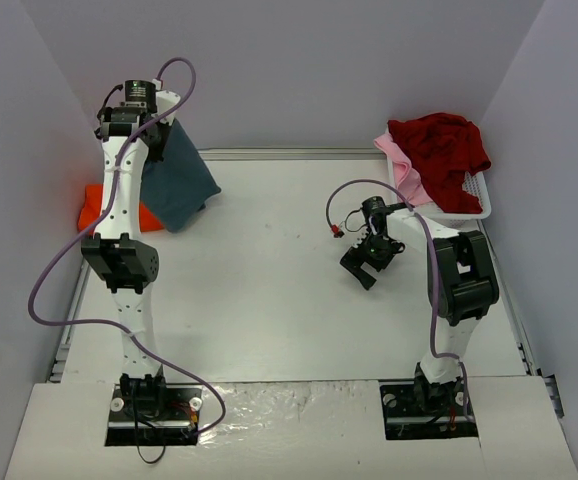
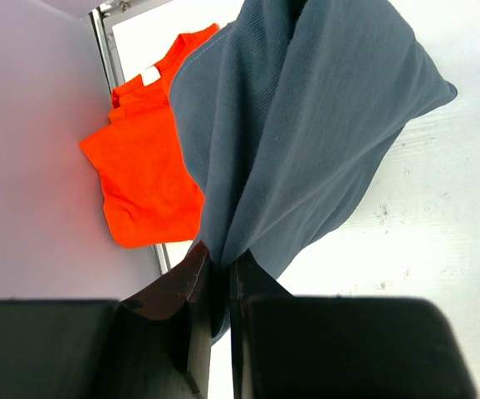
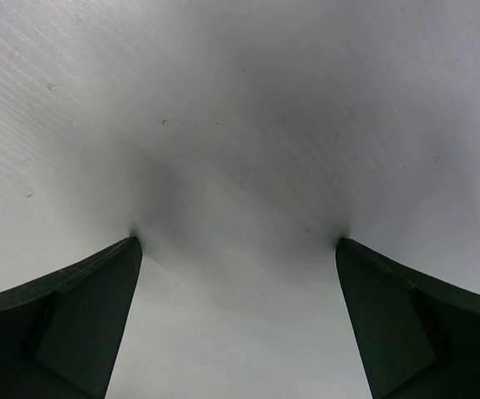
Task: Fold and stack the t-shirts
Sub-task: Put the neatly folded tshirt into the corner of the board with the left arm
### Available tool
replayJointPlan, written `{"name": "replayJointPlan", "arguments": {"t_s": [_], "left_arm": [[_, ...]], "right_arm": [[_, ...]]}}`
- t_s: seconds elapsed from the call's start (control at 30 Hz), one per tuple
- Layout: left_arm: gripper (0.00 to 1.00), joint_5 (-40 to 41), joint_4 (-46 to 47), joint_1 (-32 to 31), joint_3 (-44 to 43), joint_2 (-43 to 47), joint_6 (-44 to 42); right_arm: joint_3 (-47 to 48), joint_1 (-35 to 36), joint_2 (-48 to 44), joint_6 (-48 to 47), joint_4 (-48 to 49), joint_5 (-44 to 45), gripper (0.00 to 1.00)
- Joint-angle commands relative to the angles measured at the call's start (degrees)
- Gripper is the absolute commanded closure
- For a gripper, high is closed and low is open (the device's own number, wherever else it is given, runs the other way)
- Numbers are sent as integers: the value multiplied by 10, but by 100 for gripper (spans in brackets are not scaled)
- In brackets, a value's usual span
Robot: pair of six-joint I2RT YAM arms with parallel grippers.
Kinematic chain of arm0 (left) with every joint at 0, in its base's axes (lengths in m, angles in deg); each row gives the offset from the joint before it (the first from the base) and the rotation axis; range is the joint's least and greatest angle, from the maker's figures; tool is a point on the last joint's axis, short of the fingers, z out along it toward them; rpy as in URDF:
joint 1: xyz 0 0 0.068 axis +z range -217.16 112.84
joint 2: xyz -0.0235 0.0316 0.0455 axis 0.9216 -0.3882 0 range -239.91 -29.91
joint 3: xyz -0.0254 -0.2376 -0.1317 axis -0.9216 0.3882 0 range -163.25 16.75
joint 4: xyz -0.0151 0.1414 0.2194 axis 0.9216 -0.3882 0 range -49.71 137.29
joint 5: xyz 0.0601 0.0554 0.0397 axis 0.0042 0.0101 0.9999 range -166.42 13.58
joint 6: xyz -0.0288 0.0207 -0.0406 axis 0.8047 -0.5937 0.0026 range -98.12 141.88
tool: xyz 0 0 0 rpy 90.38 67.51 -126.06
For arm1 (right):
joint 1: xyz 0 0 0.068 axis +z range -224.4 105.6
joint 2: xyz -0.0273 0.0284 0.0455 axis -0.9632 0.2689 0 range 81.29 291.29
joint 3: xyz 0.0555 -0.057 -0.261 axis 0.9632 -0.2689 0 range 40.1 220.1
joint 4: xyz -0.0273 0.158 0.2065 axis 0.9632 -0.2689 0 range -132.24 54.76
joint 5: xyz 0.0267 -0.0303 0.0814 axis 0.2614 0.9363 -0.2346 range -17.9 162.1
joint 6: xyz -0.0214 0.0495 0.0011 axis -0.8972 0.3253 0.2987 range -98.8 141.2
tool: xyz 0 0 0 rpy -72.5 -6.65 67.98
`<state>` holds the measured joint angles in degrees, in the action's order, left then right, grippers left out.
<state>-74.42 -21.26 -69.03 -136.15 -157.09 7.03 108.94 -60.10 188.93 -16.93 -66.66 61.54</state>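
Top external view: two arms are seen from above at a white table (image 1: 269, 310), with plain walls on three sides.
Left gripper (image 2: 215, 262): it is raised over the far left part of the table, and the jaws are pinched almost together on a bunched fold of cloth.
Blue-grey shirt (image 2: 306, 141): it is held by the left gripper and hangs down from it in loose folds. It is suspended over the far left area of the table, just to the right of the orange shirt. Whether its lowest edge touches the table cannot be determined.
Orange shirt (image 2: 144, 174): it is laid flat at the far left edge of the table, across the metal edge rail and against the left wall. It is partly covered from view by the blue-grey shirt.
Right gripper (image 3: 236, 243): it is positioned low over bare table, right of centre and near the basket. The jaws are spread wide and nothing is held between them. The fingertips are close to the surface; contact cannot be confirmed.
Basket (image 1: 477, 205): a white plastic basket is placed at the far right corner of the table.
Dark red shirt (image 1: 439, 145): it is piled, crumpled, on top of the basket.
Pink shirt (image 1: 401, 165): it is lodged under the dark red shirt and is draped over the left rim of the basket.
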Motion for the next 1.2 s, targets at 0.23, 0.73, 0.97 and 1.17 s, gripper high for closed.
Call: {"name": "replayJointPlan", "arguments": {"t_s": [0.23,0.73,0.97,1.17], "left_arm": [[98,37,49,-2,-18,41,-30],[98,67,95,1,38,52,-51],[98,80,115,9,57,57,-46],[98,61,120,46,59,58,-12]], "right_arm": [[-13,-1,37,0,-23,-7,0],[-16,-2,50,1,-23,-2,0],[-17,-2,58,2,-23,1,0],[-17,-2,64,2,-25,2,0]]}}
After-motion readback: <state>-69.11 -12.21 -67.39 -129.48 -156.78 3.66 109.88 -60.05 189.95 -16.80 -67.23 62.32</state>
